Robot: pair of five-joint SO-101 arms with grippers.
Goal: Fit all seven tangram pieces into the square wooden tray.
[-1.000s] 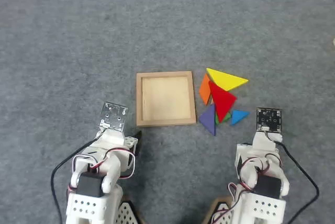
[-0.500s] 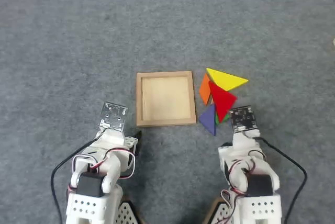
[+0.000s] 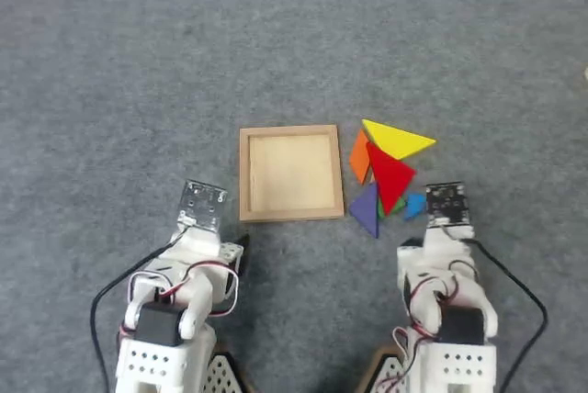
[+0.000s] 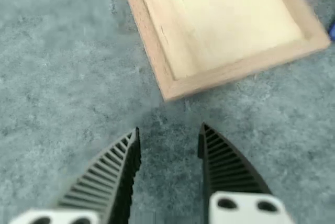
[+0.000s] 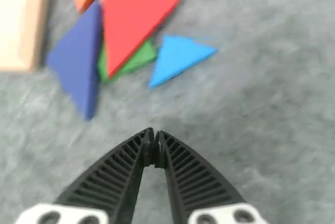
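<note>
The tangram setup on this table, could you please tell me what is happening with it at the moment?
The robot holds nothing, and the square wooden tray has no piece in it yet. The pieces lie heaped on the grey mat beside it, the red triangle on top. The right claw, shut, sits just short of the light blue triangle. The left claw is open over the mat near a tray corner.

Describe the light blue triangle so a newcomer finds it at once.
Find the central square wooden tray; a pile of coloured pieces lies on its right-arm side. The light blue triangle sits at the pile's edge nearest the right gripper, small and sky blue, unlike the darker purple triangle beside the tray.
</note>
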